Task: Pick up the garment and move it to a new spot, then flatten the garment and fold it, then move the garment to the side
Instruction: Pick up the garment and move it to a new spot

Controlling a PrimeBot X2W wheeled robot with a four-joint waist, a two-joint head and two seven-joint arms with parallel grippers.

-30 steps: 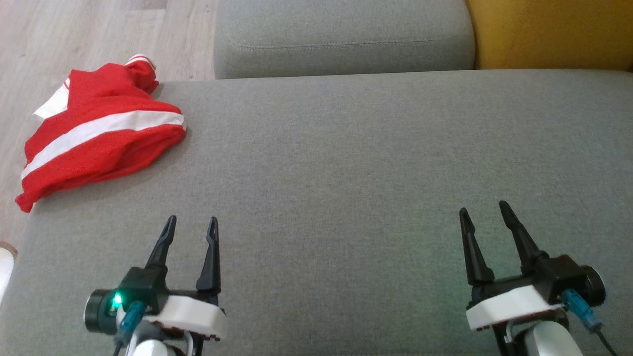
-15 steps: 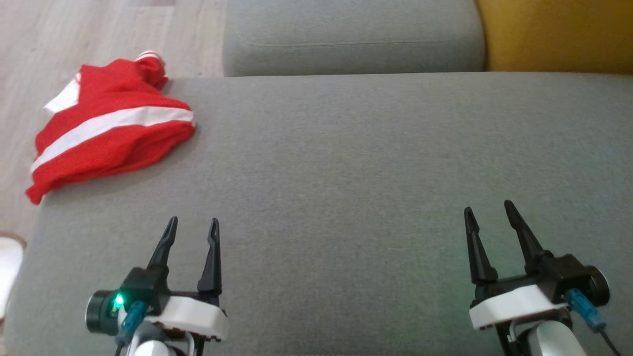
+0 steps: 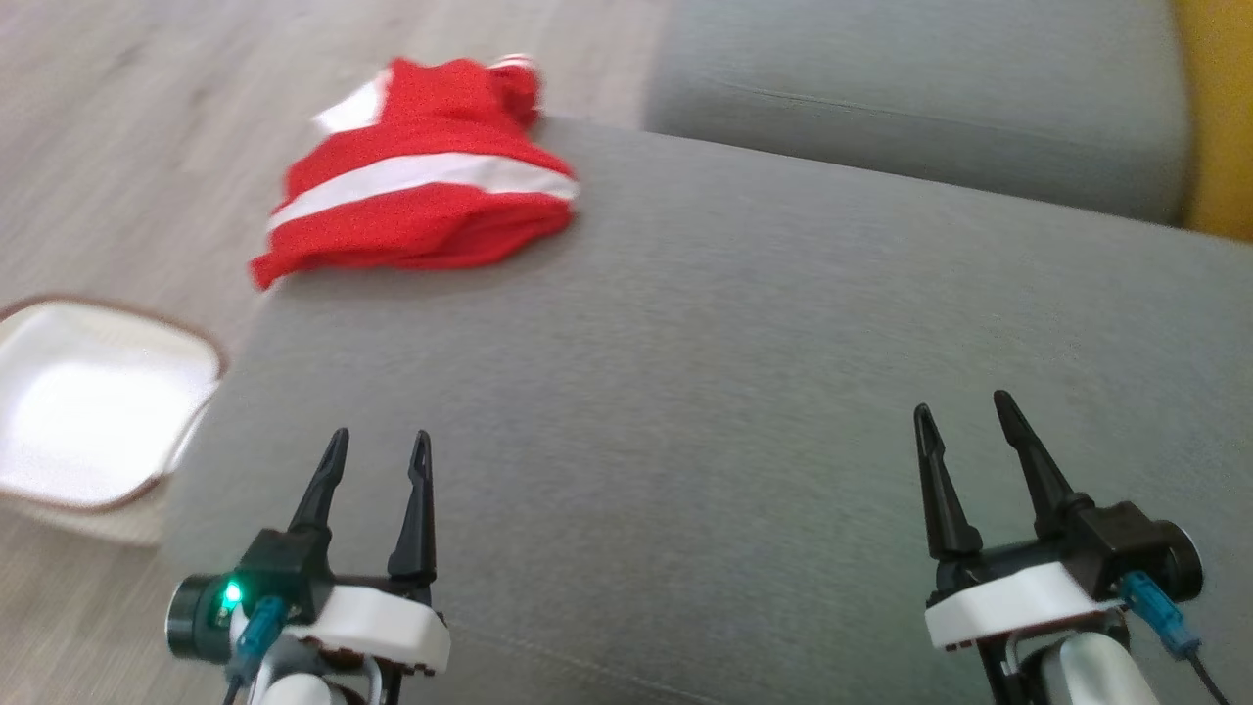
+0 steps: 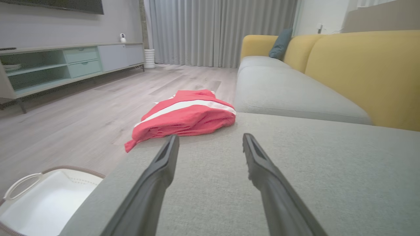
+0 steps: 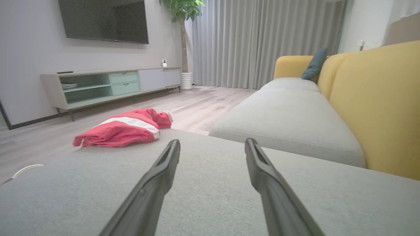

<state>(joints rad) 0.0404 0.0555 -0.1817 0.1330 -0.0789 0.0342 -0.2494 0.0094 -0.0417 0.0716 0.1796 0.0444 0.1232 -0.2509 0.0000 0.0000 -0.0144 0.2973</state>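
Right now the red jersey with the white stripe [image 3: 421, 186] lies bunched at the far left corner of the grey sofa seat [image 3: 734, 372], one edge spilling over toward the floor. It sits straight ahead of my left gripper [image 3: 380, 436], well beyond the fingertips and a touch left of the gap between them. From my right gripper [image 3: 960, 403] it is far ahead and well off to the left. Both pairs of jaws stand wide open with nothing between them, hovering low over bare cushion near my own edge.

I judge this to be the very first step: the pick-up has not begun, and nothing is flattened or folded. The next move, as I see it, calls for carrying the left arm forward over the cushion and bringing the open jaws down onto the heap's thickest fold. The right arm would need a long reach across to help. The overhanging edge could slide off if I nudge instead of pinch.

The seat fabric looks flat and uncluttered, good for spreading cloth. A white basket [image 3: 88, 411] stands on the pale wood floor [image 3: 147, 117] left of the left jaws. Ahead run a second grey cushion [image 4: 288, 95] and the yellow backrest [image 4: 361, 72]; beyond, a low TV cabinet [image 5: 108, 85], grey curtains [image 5: 262, 42] and a potted plant [image 5: 182, 9].
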